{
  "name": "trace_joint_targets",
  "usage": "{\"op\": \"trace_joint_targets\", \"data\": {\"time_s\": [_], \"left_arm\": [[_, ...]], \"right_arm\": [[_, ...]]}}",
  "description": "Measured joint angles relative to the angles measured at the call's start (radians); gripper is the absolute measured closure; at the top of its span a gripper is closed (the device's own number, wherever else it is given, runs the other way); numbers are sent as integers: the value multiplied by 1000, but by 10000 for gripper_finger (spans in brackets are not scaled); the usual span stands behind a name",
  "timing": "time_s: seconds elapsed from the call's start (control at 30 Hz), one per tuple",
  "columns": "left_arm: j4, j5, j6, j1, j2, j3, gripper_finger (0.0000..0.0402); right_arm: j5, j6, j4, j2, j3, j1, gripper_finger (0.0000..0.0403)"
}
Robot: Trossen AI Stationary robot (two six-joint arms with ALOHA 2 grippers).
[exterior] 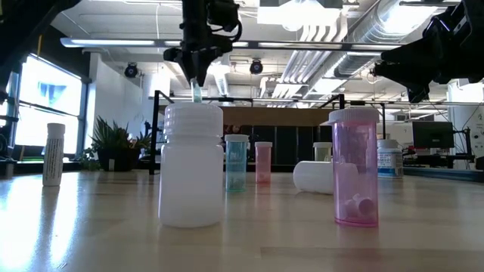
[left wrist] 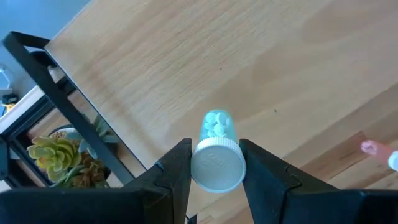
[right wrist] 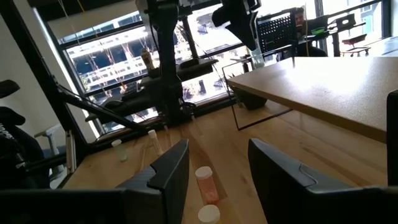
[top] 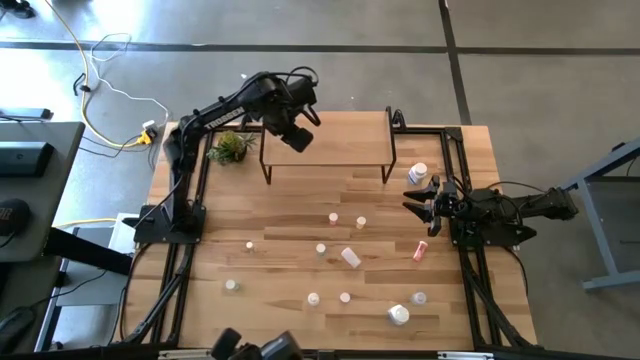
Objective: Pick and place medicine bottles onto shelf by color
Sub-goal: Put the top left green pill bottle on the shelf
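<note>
From above, I have the left tool (top: 297, 137) over the shelf's (top: 340, 140) left end, positioned to set its load there; the right tool (top: 425, 203) waits by the counter's (top: 280, 230) right edge. At counter level, loose medicine bottles (exterior: 355, 168) stand unsorted. My left wrist camera shows the tool clamped on a pale blue bottle (left wrist: 216, 149), cap toward me. My right wrist camera shows that tool's fingers (right wrist: 166, 169) parted, empty, above an orange bottle (right wrist: 206, 183).
</note>
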Motion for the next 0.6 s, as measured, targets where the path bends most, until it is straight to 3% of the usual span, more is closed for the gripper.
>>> {"op": "trace_joint_targets", "data": {"time_s": [0.4, 0.6], "left_arm": [[0, 6, 0, 1, 21, 0, 288], [0, 60, 9, 14, 21, 0, 277]], "right_arm": [[0, 0, 0, 0, 0, 0, 247], [0, 0, 0, 0, 0, 0, 247]]}}
